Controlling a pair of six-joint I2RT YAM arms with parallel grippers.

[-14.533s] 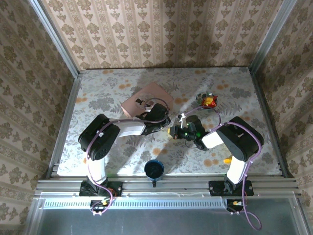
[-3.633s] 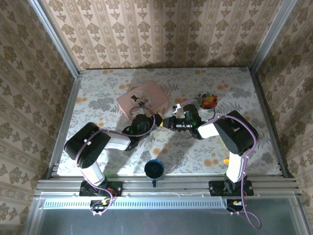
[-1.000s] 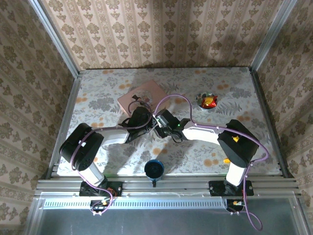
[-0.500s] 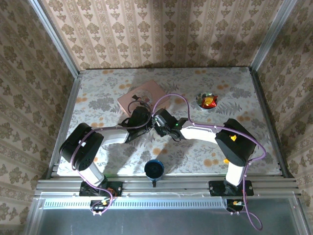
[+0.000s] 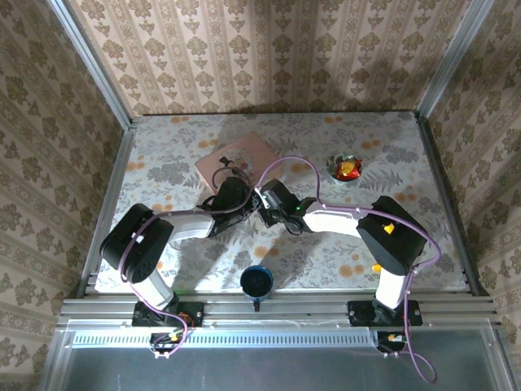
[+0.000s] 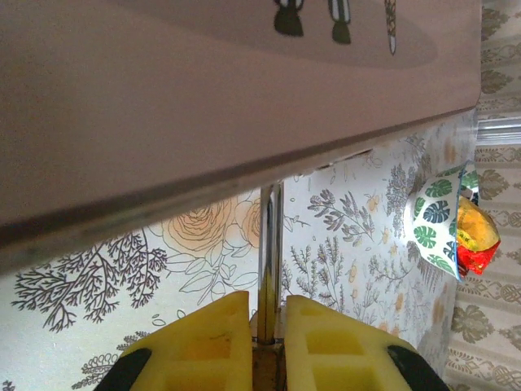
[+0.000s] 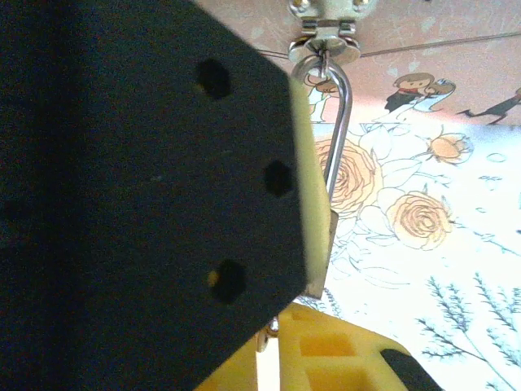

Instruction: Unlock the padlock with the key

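Note:
The pink box (image 5: 241, 156) lies at the table's back middle. The padlock's silvery shackle (image 6: 270, 236) hangs through the ring of the box's hasp (image 7: 324, 45). My left gripper (image 6: 267, 314) is shut on the padlock's brass body (image 6: 269, 371), just in front of the box's edge (image 6: 203, 183). In the right wrist view the left gripper's black finger (image 7: 146, 195) covers most of the padlock (image 7: 322, 259). My right gripper (image 7: 273, 330) sits right below it, jaws nearly together on a small silvery piece, the key (image 7: 272, 326). Both grippers meet at the middle of the box's front edge.
A crinkly snack bag (image 5: 346, 169) lies at the back right, also in the left wrist view, in a leaf-patterned bowl (image 6: 444, 220). A dark blue cup (image 5: 257, 282) stands near the front edge. A small yellow piece (image 5: 378, 267) rests front right.
My right gripper's jaws are still nearly together beside the padlock. The left gripper has closed further and moved a little.

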